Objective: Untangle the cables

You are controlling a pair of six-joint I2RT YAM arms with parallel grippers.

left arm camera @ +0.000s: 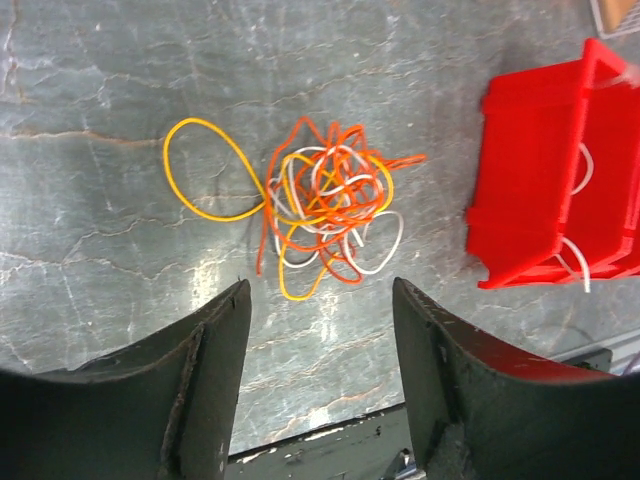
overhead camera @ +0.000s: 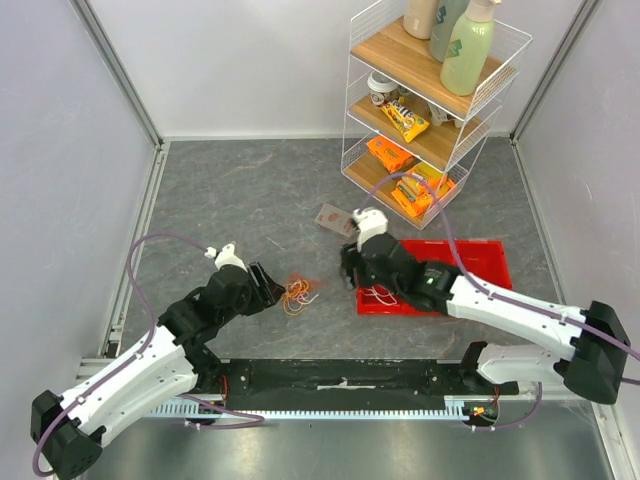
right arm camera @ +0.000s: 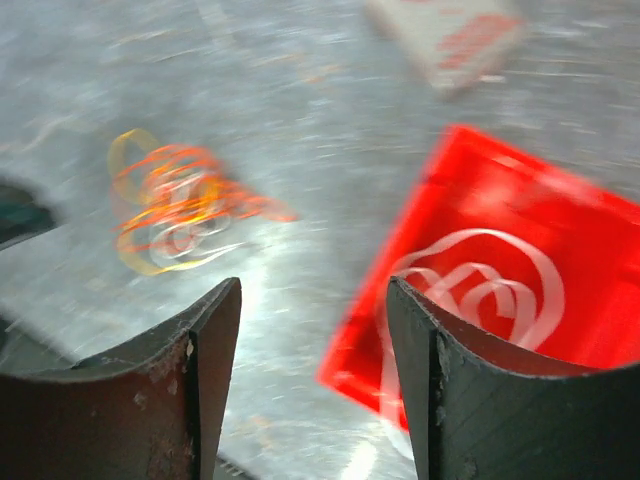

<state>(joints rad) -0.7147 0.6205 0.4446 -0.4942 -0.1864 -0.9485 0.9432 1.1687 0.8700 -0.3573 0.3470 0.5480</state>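
**Tangle lies loose between two parted tools**

From above, the cables (overhead camera: 297,293) sit on the bench (overhead camera: 250,190), with grey surface all round them, between the left tool (overhead camera: 272,288) and right tool (overhead camera: 350,268). The left wrist view shows its jaws apart and empty, just short of the knot. The blurred right wrist view shows jaws parted over the red tray (right arm camera: 600,230) edge, with a white cable (right arm camera: 480,290) inside the tray.

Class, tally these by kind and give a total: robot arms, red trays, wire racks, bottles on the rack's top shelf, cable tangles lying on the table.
Robot arms: 2
Red tray: 1
Wire rack: 1
Bottles on the top shelf: 3
Cable tangle on the table: 1
Total: 8
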